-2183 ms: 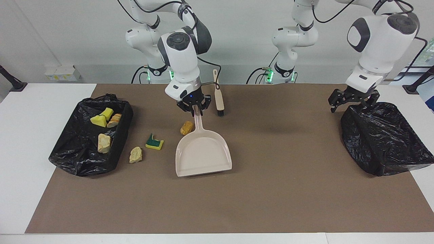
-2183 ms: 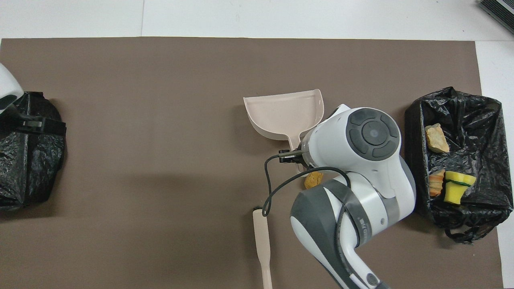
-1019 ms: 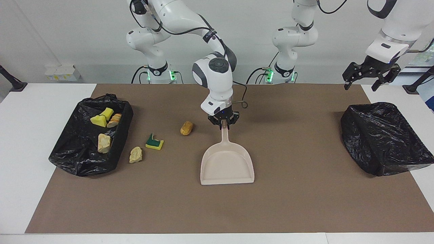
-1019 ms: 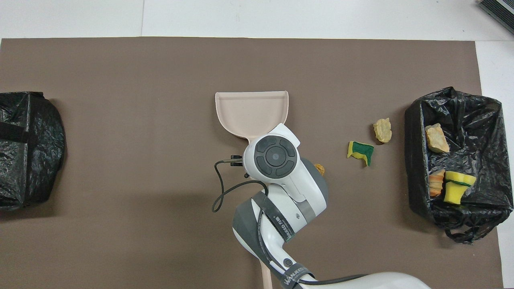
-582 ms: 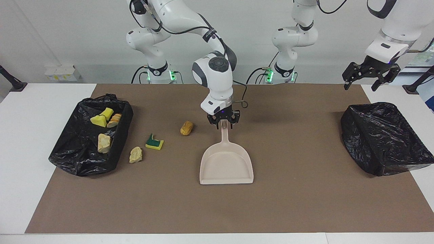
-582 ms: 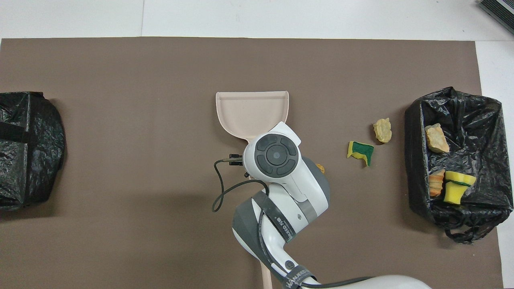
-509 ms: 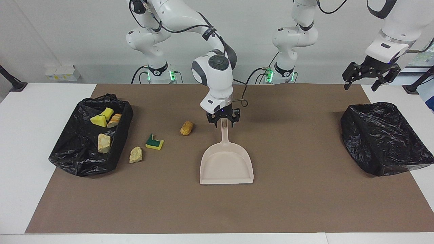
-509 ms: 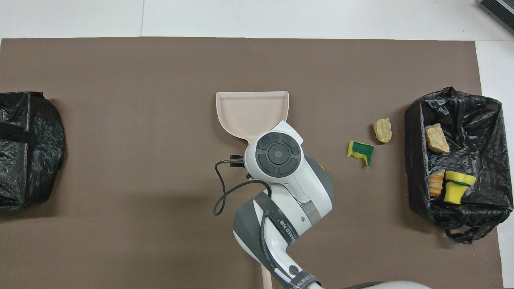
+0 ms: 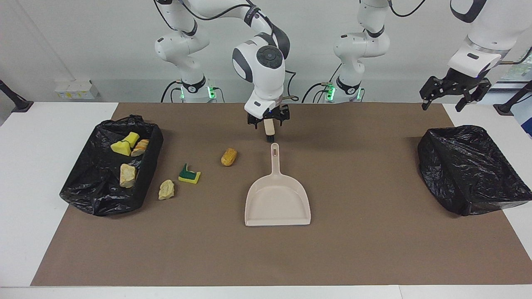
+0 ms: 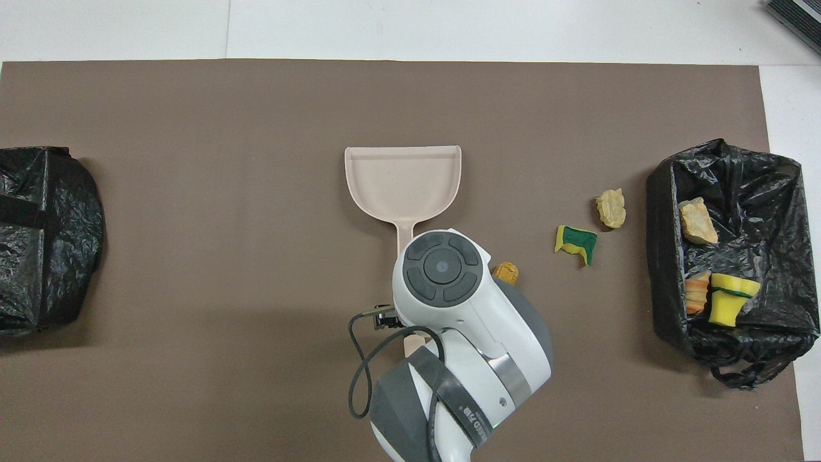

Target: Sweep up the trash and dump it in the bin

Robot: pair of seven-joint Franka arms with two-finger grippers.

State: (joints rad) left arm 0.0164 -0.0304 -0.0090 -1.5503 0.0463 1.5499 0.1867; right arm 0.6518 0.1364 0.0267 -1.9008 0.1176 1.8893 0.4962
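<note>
Trash lies in two groups at the right arm's end of the brown mat (image 9: 374, 257). Inside the black-lined bin (image 9: 89, 195) near that edge sit a yellow foam wedge (image 9: 121, 148), a yellow-and-green sponge bit (image 9: 133, 138), a striped bread-like chunk (image 9: 141, 147) and a pale lump (image 9: 127, 175). On the mat just beside the bin rest another pale lump (image 9: 166, 189) and a green-and-yellow sponge bit (image 9: 189, 174), with a tan-orange chunk (image 9: 229, 157) nearer the mat's middle. The beige dustpan (image 9: 277, 195) lies flat at the centre, handle toward the robots, touching nothing. The right gripper (image 9: 268, 120) hangs over the brush (image 9: 269, 129) near the mat's robot-side edge, fingers apart. A second black-lined bin (image 9: 465, 166) sits at the left arm's end. The left gripper (image 9: 453, 93) waits raised over that corner, fingers spread and holding nothing.
</note>
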